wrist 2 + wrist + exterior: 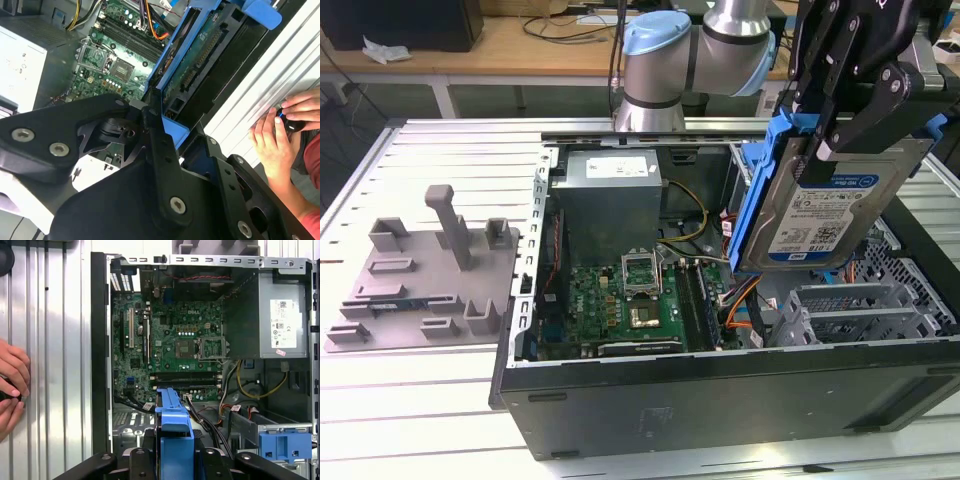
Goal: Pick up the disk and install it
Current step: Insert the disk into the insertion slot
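The gripper (827, 138) grips the disk (830, 215) with closed jaws. It hangs tilted above the drive cage (855, 310), seemingly mid-carry, not yet in.

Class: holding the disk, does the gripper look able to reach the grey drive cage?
Probably yes: the gripper holds the disk above the open case, and nothing stands between it and the drive cage below.

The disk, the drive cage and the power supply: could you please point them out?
disk (825, 215): exterior view, on its blue-and-white label.
drive cage (855, 308): exterior view, on its grey metal top.
power supply (610, 210): exterior view, on its grey side face.
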`<state>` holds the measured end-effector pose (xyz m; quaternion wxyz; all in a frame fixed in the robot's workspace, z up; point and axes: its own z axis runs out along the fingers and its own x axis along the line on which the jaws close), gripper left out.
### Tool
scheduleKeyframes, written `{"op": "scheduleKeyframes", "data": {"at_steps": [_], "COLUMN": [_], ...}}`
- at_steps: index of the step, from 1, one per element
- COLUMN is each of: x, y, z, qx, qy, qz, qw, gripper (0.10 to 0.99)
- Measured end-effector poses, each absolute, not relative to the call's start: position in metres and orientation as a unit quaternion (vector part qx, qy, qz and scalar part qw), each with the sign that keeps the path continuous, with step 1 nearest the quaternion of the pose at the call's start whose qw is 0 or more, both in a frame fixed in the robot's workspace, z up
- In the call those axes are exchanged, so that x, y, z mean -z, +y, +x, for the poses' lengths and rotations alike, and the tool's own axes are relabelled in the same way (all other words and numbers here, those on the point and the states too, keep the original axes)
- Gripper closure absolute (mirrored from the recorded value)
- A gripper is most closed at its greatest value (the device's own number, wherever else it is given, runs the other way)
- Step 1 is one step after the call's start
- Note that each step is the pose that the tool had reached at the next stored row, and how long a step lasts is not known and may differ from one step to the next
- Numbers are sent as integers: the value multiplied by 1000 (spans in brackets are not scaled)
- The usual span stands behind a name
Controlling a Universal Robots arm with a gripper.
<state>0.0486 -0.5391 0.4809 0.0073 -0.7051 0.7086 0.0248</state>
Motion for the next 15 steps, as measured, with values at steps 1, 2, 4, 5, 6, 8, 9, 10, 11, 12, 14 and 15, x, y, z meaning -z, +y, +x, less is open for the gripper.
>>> {"op": "scheduleKeyframes", "data": {"at_steps": [1, 2, 4, 5, 6, 8, 9, 10, 11, 12, 14, 15], "x": [-481, -481, -481, -481, -481, -481, -481, -481, -481, -481, -481, -481], "y": [-539, -539, -539, -539, -539, -539, -539, -539, -539, -539, -539, -539], "z": [49, 49, 50, 51, 52, 52, 52, 52, 52, 52, 52, 52], "qx": [-25, -25, -25, -24, -24, -24, -24, -24, -24, -24, -24, -24], "qy": [708, 708, 707, 707, 707, 707, 707, 707, 707, 707, 707, 707], "qz": [-705, -706, -706, -707, -707, -707, -707, -707, -707, -707, -707, -707], "qw": [7, 5, 3, 3, 2, 2, 2, 2, 2, 2, 2, 2], "gripper": [722, 722, 722, 722, 722, 722, 722, 722, 722, 722, 722, 722]}}
